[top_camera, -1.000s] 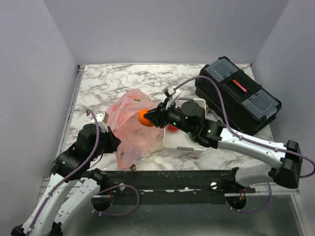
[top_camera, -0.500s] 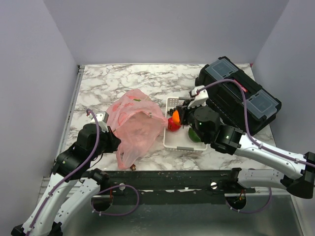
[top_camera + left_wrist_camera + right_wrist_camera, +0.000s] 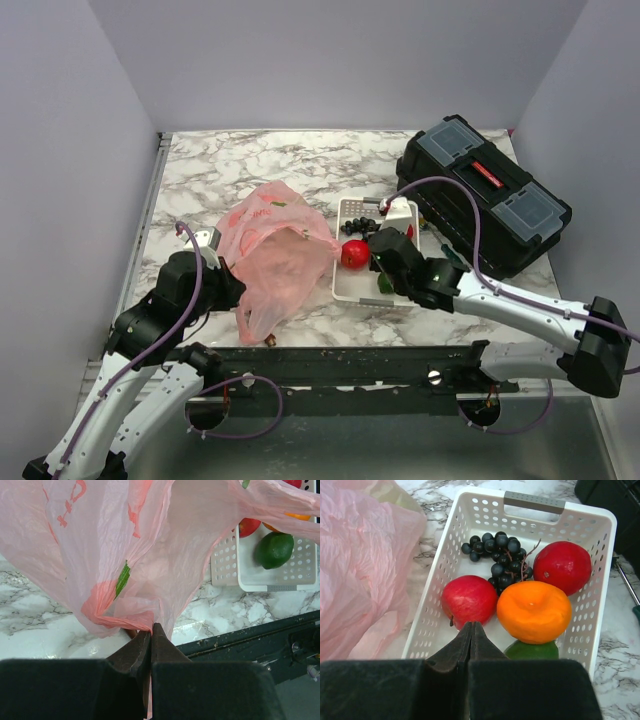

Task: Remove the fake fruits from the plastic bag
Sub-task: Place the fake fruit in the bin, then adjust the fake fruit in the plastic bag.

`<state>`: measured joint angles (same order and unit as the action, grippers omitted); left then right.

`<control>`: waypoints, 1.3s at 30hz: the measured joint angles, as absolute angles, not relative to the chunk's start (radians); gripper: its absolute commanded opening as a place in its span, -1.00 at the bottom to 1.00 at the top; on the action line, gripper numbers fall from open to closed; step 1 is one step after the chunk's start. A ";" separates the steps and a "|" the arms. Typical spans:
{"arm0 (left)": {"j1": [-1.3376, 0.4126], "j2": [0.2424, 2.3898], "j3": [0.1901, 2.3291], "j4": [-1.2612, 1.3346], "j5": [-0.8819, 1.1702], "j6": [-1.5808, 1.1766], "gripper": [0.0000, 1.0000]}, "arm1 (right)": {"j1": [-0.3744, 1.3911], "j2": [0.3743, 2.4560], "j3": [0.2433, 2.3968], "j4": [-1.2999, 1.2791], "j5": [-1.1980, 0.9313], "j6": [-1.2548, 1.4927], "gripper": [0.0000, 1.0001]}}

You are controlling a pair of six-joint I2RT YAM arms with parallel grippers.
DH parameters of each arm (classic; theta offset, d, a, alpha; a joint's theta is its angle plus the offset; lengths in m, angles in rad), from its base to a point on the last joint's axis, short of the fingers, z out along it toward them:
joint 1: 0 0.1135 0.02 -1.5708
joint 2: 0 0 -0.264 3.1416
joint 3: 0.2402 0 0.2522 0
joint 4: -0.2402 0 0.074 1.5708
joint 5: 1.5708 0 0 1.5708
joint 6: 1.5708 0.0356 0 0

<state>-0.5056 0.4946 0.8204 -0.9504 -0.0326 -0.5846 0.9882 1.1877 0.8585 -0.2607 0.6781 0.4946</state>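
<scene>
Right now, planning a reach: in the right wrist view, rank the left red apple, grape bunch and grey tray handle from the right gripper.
1. Left red apple, just before the right gripper.
2. Grape bunch, mid-tray.
3. Grey tray handle, far end.

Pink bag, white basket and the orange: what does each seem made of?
Pink bag: thin translucent plastic film, crinkled, faint sheen. White basket: rigid matte plastic, probably moulded, judging by its even rows of holes. Orange: apparently hard plastic, given its smooth waxy shine, though the look alone leaves that open.
</scene>
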 measured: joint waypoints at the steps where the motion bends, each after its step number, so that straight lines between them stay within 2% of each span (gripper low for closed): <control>1: -0.506 0.495 0.820 -0.950 -0.033 -0.585 -1.00 | 0.986 1.193 0.859 -0.262 0.675 0.498 -0.98; 3: -0.506 0.495 0.820 -0.950 -0.033 -0.585 -1.00 | 0.982 1.211 0.867 -0.266 0.667 0.499 -0.91; 12: -0.506 0.495 0.820 -0.949 -0.032 -0.585 -1.00 | 0.978 1.237 1.068 -0.289 0.468 0.455 -0.04; 15: -0.506 0.496 0.820 -0.948 -0.032 -0.585 -1.00 | 0.979 1.259 1.155 -0.252 0.336 0.416 0.08; 20: -0.506 0.497 0.818 -0.946 -0.032 -0.585 -1.00 | 1.065 1.412 1.267 -0.204 0.188 0.353 0.10; 26: -0.506 0.490 0.818 -0.945 -0.033 -0.585 -1.00 | 1.233 1.636 1.369 -0.232 0.175 0.293 0.10; 39: -0.506 0.487 0.817 -0.944 -0.033 -0.585 -1.00 | 1.242 1.724 1.297 -0.202 0.329 0.251 0.04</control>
<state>-0.5056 0.4870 0.8165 -0.9440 -0.0326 -0.5846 1.2423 1.7241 1.2972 -0.2024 0.3294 0.2508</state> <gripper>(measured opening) 0.002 0.523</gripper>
